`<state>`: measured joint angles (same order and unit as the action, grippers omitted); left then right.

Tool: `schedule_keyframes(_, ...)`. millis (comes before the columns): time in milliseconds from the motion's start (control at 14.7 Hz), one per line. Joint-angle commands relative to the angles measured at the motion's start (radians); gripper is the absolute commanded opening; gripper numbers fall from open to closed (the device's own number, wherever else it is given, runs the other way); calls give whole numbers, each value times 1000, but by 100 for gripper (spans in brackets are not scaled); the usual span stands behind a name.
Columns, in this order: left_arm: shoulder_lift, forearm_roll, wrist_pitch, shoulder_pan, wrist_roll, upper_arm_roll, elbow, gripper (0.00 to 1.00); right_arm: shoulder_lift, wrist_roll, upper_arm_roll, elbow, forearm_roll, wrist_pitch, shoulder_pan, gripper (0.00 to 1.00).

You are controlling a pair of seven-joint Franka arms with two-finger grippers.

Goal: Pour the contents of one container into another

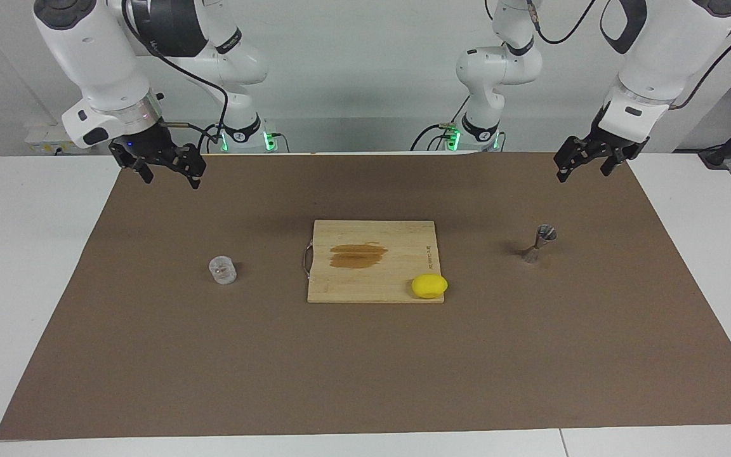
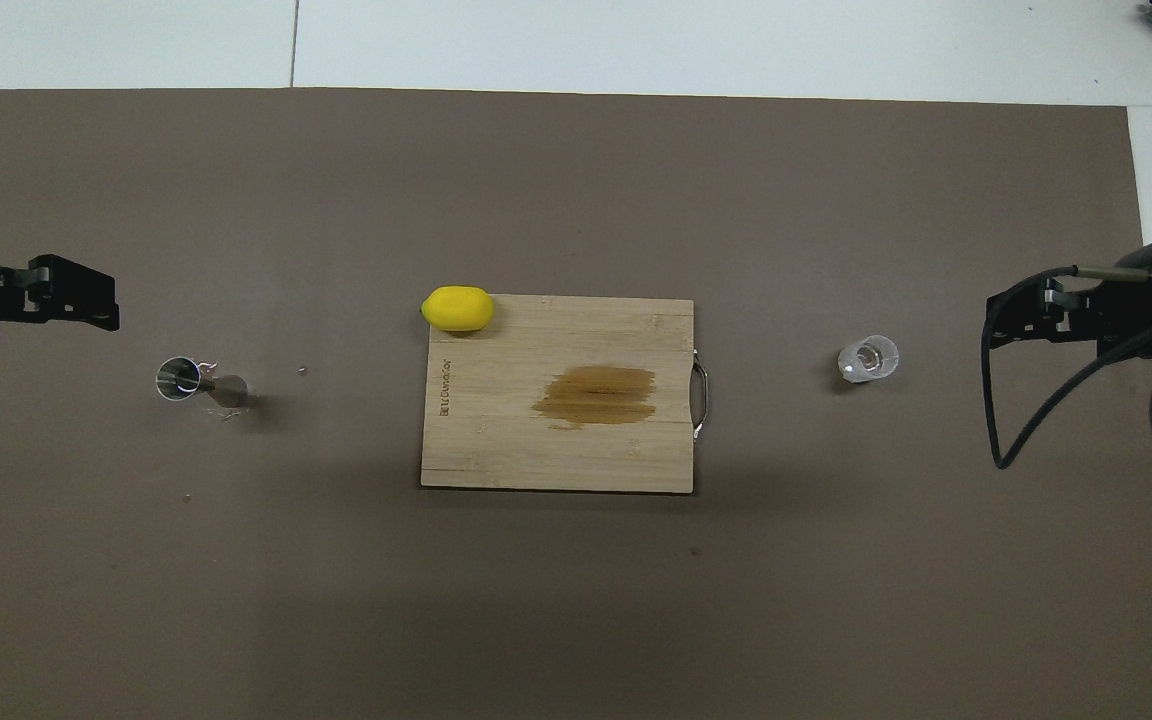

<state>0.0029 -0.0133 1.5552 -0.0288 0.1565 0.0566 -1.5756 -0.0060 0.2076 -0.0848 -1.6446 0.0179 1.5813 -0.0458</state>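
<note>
Surface: white table [image 1: 35,266] under a brown mat [image 1: 378,368]; grey-white wall above.
Clear cup [image 1: 222,270]: upright on the mat, toward the right arm's end.
Jigger [image 1: 540,243]: upright on the mat, toward the left arm's end; contents cannot be judged.
Cutting board [image 1: 375,261]: between them, stained brown at its middle, metal handle toward the cup.
Lemon [image 1: 429,286]: on the board's corner farthest from the robots.
Right gripper [image 1: 169,171]: raised over the mat's edge, fingers apart, empty.
Left gripper [image 1: 584,164]: raised over the mat's edge, fingers apart, empty.
</note>
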Motion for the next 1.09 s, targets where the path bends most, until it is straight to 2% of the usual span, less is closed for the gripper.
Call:
schedule_keyframes(0, -14, -14, 14, 15, -15, 11, -14, 100, -22, -25, -3, -20, -24, -3, -13, 100)
schedule_keyframes(611, -14, -13, 25, 10, -11, 12, -24, 100, -22, -25, -3, -20, -24, -3, -13, 100)
schedule_keyframes(1018, -17, -13, 85, 10, -15, 3, -44, 100, -22, -25, -3, -20, -24, -3, -13, 100)
